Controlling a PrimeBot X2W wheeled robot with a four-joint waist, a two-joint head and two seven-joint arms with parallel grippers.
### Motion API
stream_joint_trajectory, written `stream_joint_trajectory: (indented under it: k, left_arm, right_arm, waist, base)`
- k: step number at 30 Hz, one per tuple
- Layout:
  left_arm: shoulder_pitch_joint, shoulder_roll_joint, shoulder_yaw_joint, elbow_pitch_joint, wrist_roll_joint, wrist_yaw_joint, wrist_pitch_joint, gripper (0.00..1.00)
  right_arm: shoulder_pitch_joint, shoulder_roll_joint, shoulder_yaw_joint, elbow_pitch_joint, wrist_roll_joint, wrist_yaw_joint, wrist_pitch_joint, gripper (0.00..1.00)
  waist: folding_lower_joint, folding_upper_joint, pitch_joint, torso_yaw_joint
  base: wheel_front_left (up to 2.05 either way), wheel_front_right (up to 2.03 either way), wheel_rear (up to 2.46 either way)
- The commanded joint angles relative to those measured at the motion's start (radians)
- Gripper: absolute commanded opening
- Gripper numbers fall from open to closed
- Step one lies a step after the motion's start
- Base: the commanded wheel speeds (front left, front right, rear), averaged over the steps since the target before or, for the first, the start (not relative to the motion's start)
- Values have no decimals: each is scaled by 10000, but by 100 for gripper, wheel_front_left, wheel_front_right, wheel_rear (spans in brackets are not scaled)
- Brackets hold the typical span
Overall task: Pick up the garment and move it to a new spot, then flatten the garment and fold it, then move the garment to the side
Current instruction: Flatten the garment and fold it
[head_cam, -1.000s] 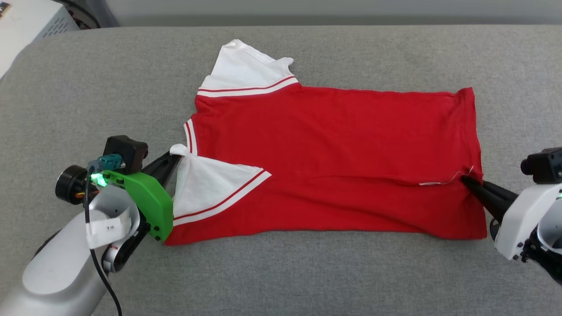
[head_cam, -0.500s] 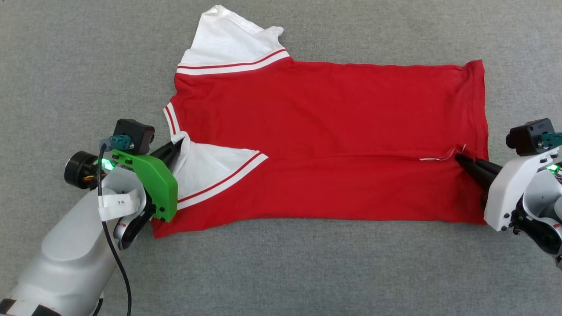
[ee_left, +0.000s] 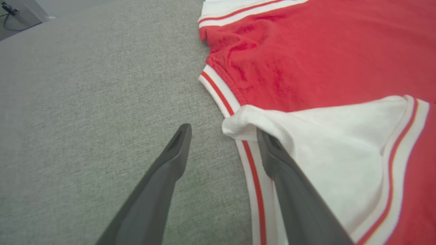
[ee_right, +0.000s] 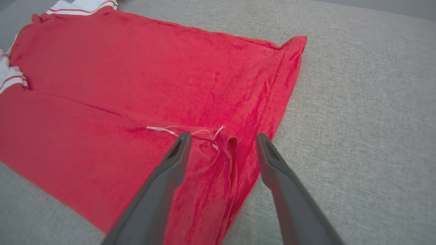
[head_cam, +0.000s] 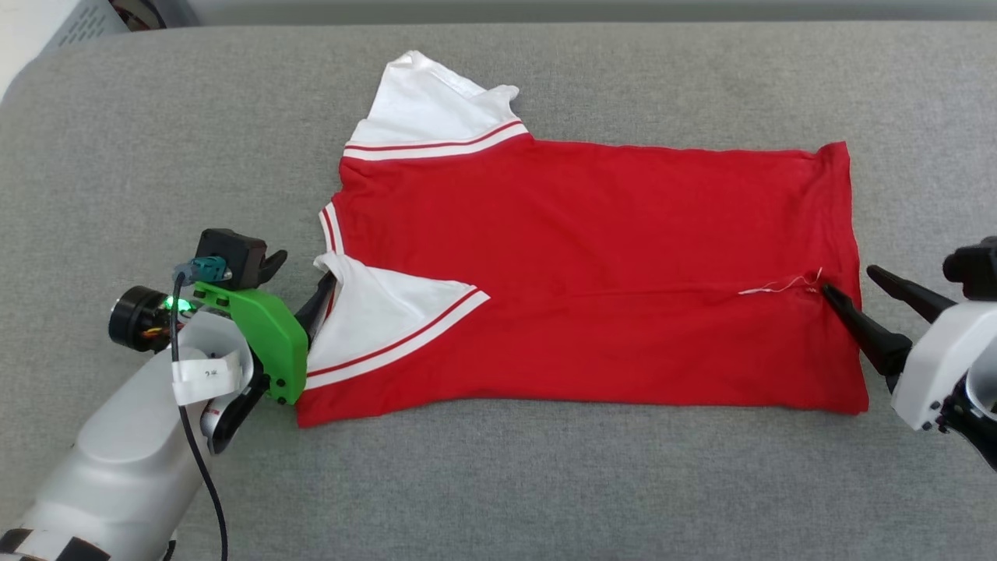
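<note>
The garment (head_cam: 592,273), a red jersey T-shirt with white sleeves and red-and-white stripe trim, is shown spread out on a grey fabric surface (head_cam: 498,483). Its neck end is turned toward the robot's left and its hem toward the robot's right. The far sleeve (head_cam: 428,101) is laid outward on the surface, while the near sleeve (head_cam: 382,312) is folded inward over the red body. A lengthwise crease is seen running from that sleeve toward a loose white thread (head_cam: 779,286) near the hem.

The left gripper (head_cam: 300,273), carried behind a green wrist cover (head_cam: 265,343), is held wide open beside the neck end. In the left wrist view, one finger is placed over bare grey fabric and the other against the striped trim, with its tip at the corner of the folded sleeve; nothing is clamped.

The right gripper (head_cam: 849,280) is likewise spread wide at the hem. One finger is positioned over red cloth beside the thread and the other over the grey surface just past the hem, and no cloth is pinched between them.
</note>
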Motion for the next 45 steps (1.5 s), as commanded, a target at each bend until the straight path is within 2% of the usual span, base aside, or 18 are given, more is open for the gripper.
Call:
stream_joint_trajectory:
  k: [1,7,17,23,29,41,42,43,45]
  left_arm:
    - [-149,211,-26,-90,-132,-25,-53,100]
    - [-345,929,-151,-973,-588,-25,826,100]
    - [-603,1553,-781,-2732,-2976,-26,5424,100]
    - [-718,1607,-1211,-2798,-3487,-21,7194,100]
    - [-633,1459,-1661,-2344,-3466,22,7952,100]
    - [-48,698,-2262,-846,-3452,-4,7731,100]
    - [-37,679,-2330,-765,-3422,-9,7681,43]
    - [-44,673,-2383,-723,-3382,-13,7618,0]
    - [-71,671,-2440,-694,-3362,-19,7428,0]
  right_arm:
    - [280,-146,-88,-138,83,-6,-135,100]
    - [1094,-447,-761,-825,49,-6,-331,100]
    - [1924,-63,-1671,-1375,-445,-6,199,100]
    - [2100,285,-2009,-1623,-685,-6,700,100]
    - [2113,565,-2211,-1837,-904,-6,1095,100]
    - [1980,939,-2259,-1975,-1201,-6,1512,100]
    - [1935,919,-2272,-1978,-1257,-6,1518,100]
    - [1896,887,-2280,-1986,-1312,-6,1529,100]
    - [1800,779,-2317,-2030,-1427,-6,1567,100]
  waist:
    - [-1,62,-505,228]
    - [-1,62,-1036,346]
    - [-1,62,-1301,469]
    - [-1,62,-1187,397]
    - [-1,62,-1005,245]
    - [-1,62,-715,6]
    - [-1,62,-727,2]
    - [-1,62,-742,3]
    - [-1,62,-810,21]
  base:
    - [0,0,0]
    - [0,0,0]
    - [0,0,0]
    - [0,0,0]
    - [0,0,0]
    - [0,0,0]
    - [0,0,0]
    - [0,0,0]
    - [0,0,0]
